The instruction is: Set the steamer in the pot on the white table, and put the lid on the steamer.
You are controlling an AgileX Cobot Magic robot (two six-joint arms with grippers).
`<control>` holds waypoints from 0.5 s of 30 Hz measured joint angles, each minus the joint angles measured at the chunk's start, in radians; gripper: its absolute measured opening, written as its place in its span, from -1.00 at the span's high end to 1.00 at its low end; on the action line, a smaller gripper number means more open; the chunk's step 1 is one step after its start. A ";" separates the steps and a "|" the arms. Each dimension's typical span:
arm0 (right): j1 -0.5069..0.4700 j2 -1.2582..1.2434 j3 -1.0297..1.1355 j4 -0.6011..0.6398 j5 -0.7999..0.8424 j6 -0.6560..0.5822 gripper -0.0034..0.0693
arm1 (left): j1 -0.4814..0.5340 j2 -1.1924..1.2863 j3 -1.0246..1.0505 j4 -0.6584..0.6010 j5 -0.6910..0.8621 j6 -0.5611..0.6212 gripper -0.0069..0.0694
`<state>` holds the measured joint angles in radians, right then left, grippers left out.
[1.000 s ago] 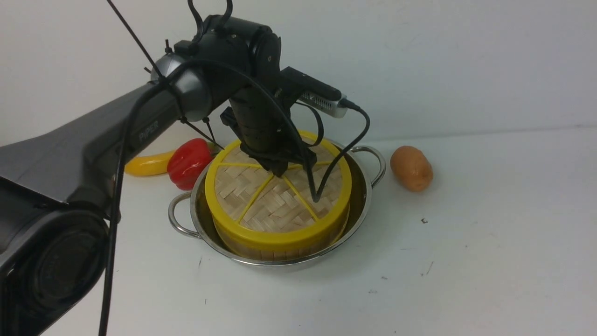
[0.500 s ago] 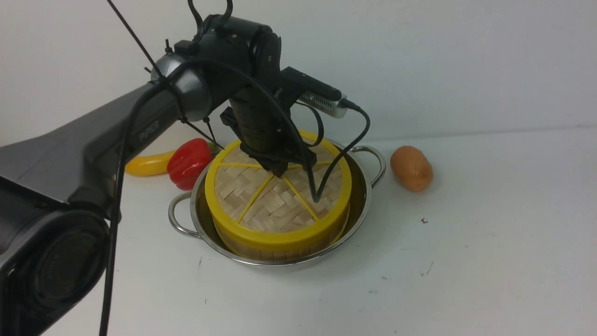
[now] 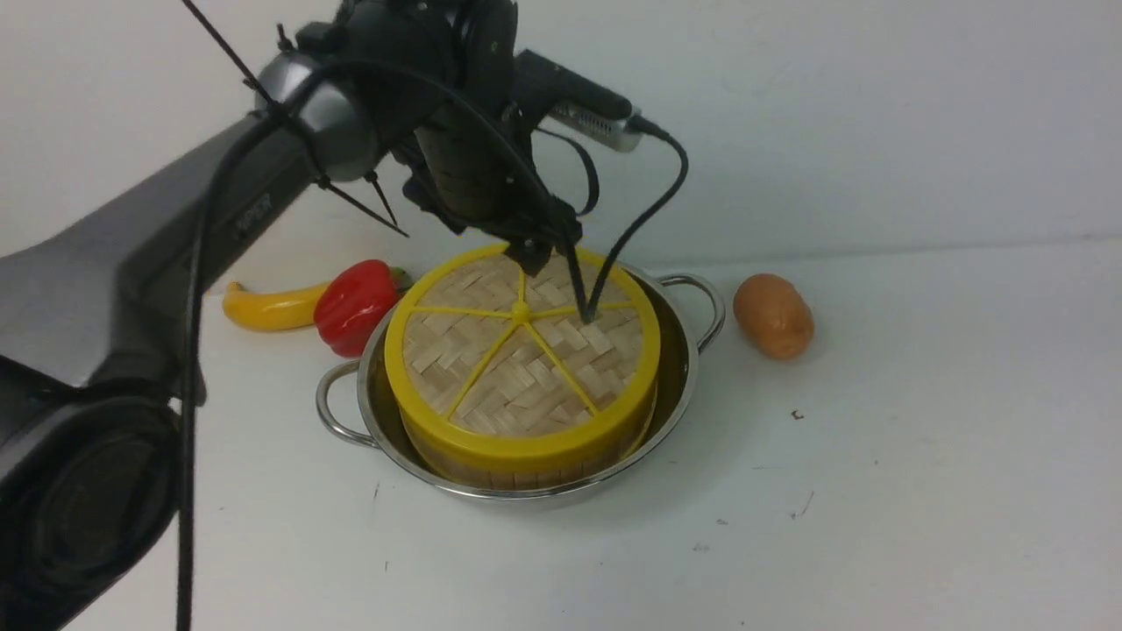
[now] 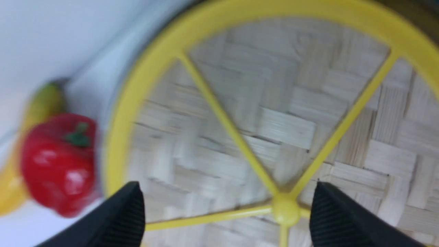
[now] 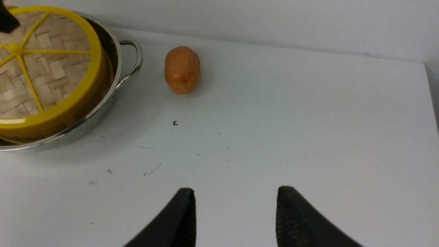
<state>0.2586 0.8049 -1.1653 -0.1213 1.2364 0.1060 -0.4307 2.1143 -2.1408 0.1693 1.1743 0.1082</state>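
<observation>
The steel pot [image 3: 677, 386] stands on the white table [image 3: 877, 491]. Inside it sits the steamer [image 3: 513, 478], of which only a strip of bamboo wall shows. The woven lid [image 3: 526, 359] with its yellow rim and spokes lies flat on top of the steamer. My left gripper [image 3: 535, 256] hangs just above the lid's far half, clear of it. In the left wrist view this gripper [image 4: 226, 192] stands open, with the lid [image 4: 260, 103] and its centre knob [image 4: 284, 210] below the gap. The right gripper [image 5: 236, 192] is open over bare table, well to the right of the pot [image 5: 113, 99].
A red pepper [image 3: 355, 302] and a yellow banana [image 3: 263, 308] lie on the table left of the pot. A brown potato [image 3: 773, 315] lies to the right of the pot's handle [image 3: 706, 302]. The left arm's cable droops above the lid.
My left gripper was down on the lid's centre knob; it has opened, let go and risen. The lid stays on the steamer. Nothing else has moved.
</observation>
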 joint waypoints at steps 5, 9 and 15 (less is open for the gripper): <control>0.000 -0.030 0.021 -0.078 -0.050 -0.037 0.16 | 0.000 -0.181 -0.012 0.004 0.004 -0.004 0.16; 0.000 -0.132 0.139 -0.180 -0.170 -0.047 0.53 | 0.000 -0.352 -0.015 0.000 0.034 -0.004 0.81; 0.000 -0.294 0.422 -0.235 -0.315 0.012 0.92 | 0.000 -0.529 0.118 -0.100 0.036 0.052 0.88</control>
<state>0.2586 0.5107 -0.7433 -0.3562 0.9218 0.1181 -0.4307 1.5849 -2.0232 0.0693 1.2103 0.1597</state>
